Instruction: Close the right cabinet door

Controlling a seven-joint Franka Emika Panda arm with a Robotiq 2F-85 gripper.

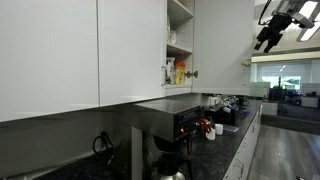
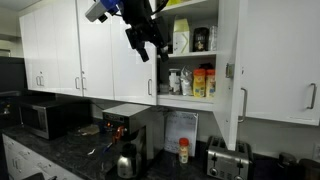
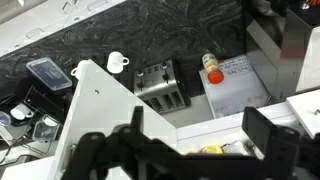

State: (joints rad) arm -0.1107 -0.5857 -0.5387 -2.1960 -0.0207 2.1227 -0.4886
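Observation:
The right cabinet door (image 2: pixel 229 90) stands swung open, showing shelves of bottles and jars (image 2: pixel 190 80). It also shows in an exterior view (image 1: pixel 222 45) beside the open shelves. My gripper (image 2: pixel 145 42) is open and empty. It hangs in the air in front of the closed white doors, left of the open cabinet and apart from the door. In an exterior view my gripper (image 1: pixel 268 36) is high near the ceiling. In the wrist view the open fingers (image 3: pixel 198 118) frame a shelf edge, with a white door panel (image 3: pixel 100 115) to the left.
A dark countertop (image 2: pixel 70 150) carries a microwave (image 2: pixel 45 118), coffee machine (image 2: pixel 125 125), kettle (image 2: pixel 126 162), toaster (image 2: pixel 228 158) and red-capped bottle (image 2: pixel 184 150). The wrist view shows the toaster (image 3: pixel 160 85), bottle (image 3: pixel 212 70) and a white mug (image 3: pixel 117 62) below.

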